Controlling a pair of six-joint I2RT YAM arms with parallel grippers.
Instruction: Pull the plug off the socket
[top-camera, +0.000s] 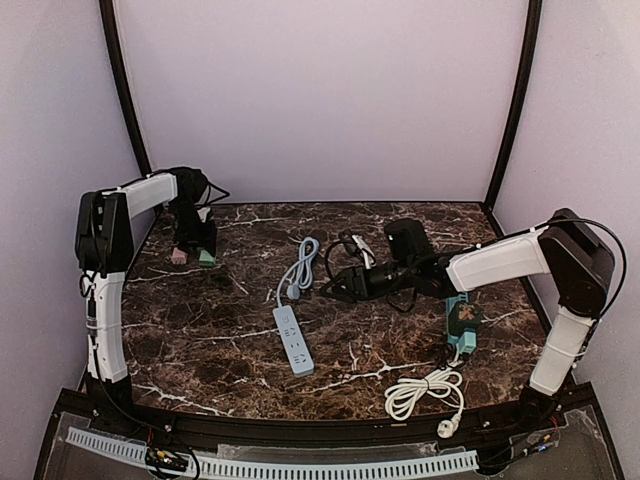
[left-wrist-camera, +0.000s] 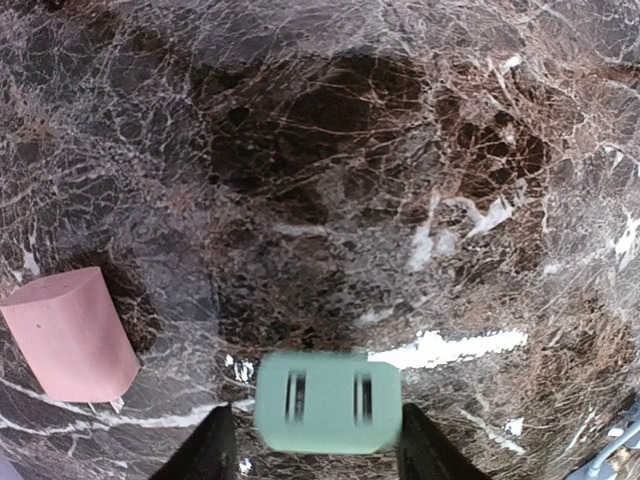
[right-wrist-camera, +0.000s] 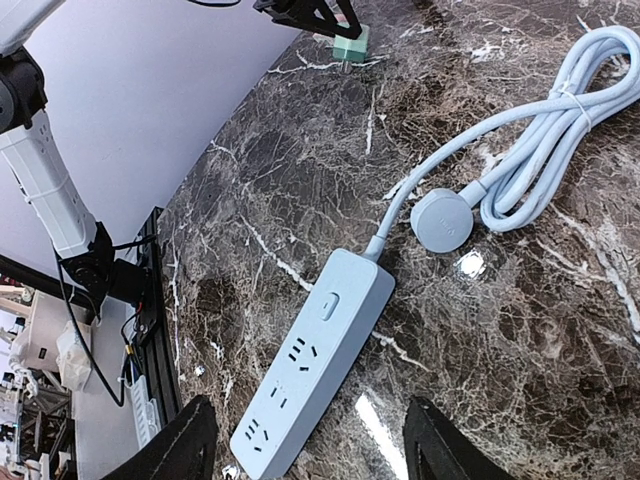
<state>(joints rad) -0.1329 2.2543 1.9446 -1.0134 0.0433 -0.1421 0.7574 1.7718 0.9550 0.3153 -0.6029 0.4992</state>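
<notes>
1. The green rectangular plug (left-wrist-camera: 328, 402) with two dark slots in its face is at the far left of the dark brown marble table (top-camera: 200, 340). It is well apart from the pale blue power strip (top-camera: 293, 340).
2. The plug appears blurred in the left wrist view. The views do not show whether it rests on the table.
3. The left gripper (left-wrist-camera: 317, 440) is directly over the plug, with one finger on each side. Its jaws are released: a strip of table shows between one finger (left-wrist-camera: 212, 452) and the plug. Contact on the other side cannot be determined.
4. A pink foam block (left-wrist-camera: 70, 335) lies just beside the plug, outside the jaws.
5. The right gripper (right-wrist-camera: 310, 420) hovers to the right of the power strip near the table centre. Its jaws are spread wide and grasp nothing.
6. The strip's pale blue cord (right-wrist-camera: 560, 130) lies coiled beyond it, and the cord's round plug (right-wrist-camera: 442, 220) lies flat on the table.
7. A coiled white cable (top-camera: 425, 390) lies near the front right edge.
</notes>
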